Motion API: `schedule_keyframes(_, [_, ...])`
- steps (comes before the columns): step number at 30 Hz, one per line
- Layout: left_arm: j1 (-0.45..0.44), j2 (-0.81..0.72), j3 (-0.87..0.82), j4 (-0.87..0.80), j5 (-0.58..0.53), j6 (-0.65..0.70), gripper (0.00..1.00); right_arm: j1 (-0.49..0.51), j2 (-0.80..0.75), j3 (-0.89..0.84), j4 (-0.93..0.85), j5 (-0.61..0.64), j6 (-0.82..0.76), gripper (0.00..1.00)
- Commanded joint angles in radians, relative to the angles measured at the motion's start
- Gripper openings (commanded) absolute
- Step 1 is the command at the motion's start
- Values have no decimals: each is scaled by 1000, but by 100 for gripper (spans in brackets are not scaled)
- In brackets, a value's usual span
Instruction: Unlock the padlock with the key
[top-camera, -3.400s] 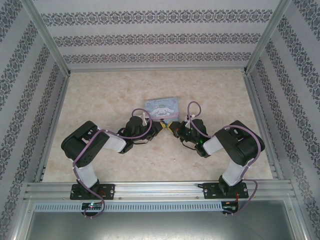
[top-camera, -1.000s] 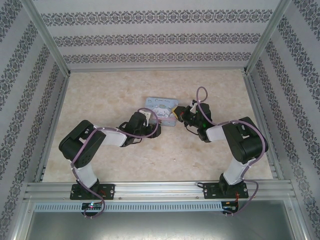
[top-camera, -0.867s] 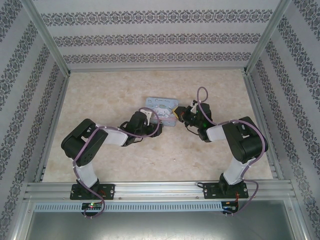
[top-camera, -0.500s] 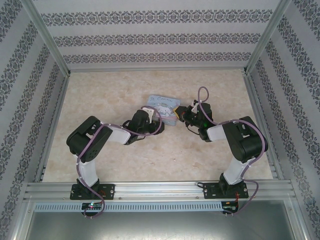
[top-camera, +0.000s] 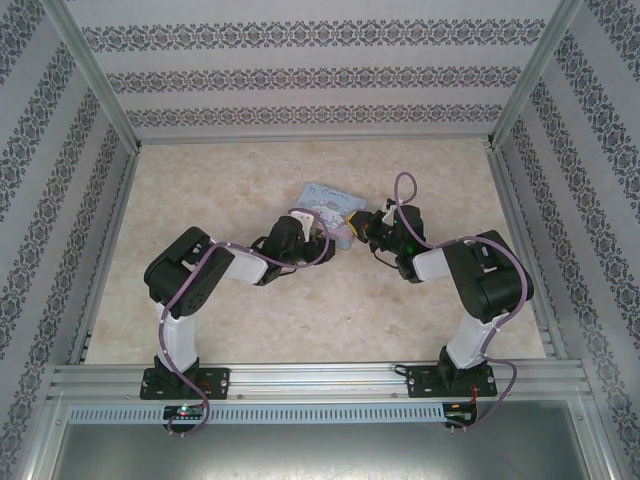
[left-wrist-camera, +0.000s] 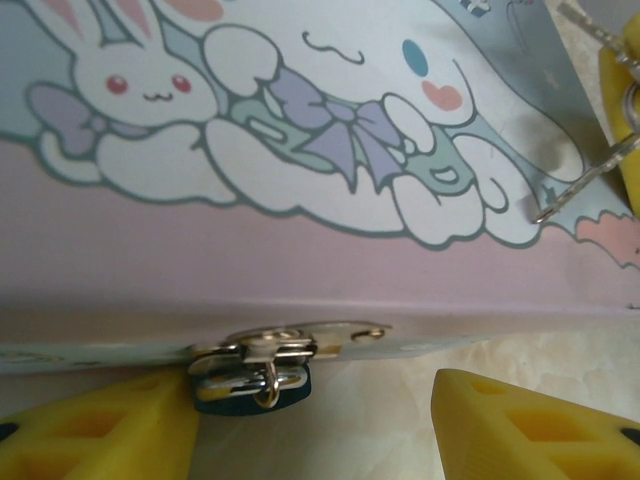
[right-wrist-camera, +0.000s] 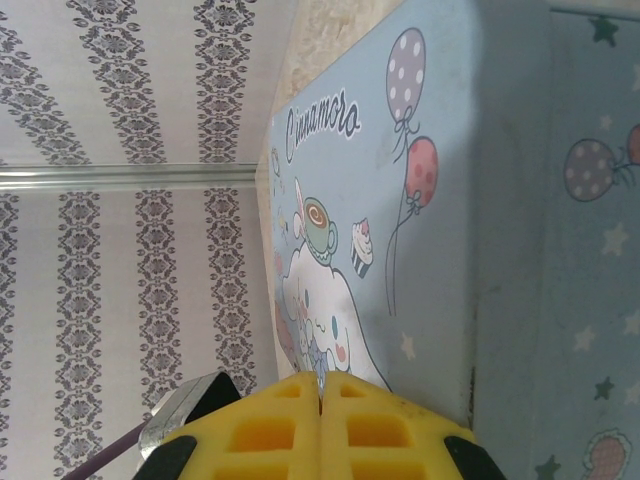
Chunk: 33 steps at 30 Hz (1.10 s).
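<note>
Left gripper is standing partly open astride the padlock on the tin's clasp; right gripper is seemingly pinching the key.

The tin sits mid-table and blocks the straight line between the two claws. Bare table lies open to its left, behind it up to the back wall, and to its right toward the side wall. At the tin's front edge the hasp and the padlock hang down, the padlock just beside one finger of the left claw. From the padlock to the other finger the gap is free. The right claw, fingers pressed together, crowds the tin's right corner, and the key juts from it over the lid.
</note>
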Motion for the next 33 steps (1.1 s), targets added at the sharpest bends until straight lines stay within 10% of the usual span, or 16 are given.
schedule_keyframes(1, [-19, 44, 13, 56, 89, -59, 63, 2, 26, 7, -31, 7, -22, 0])
schedule_keyframes(33, [-7, 142, -149, 600, 45, -547, 64, 5, 35, -1, -24, 9, -22, 0])
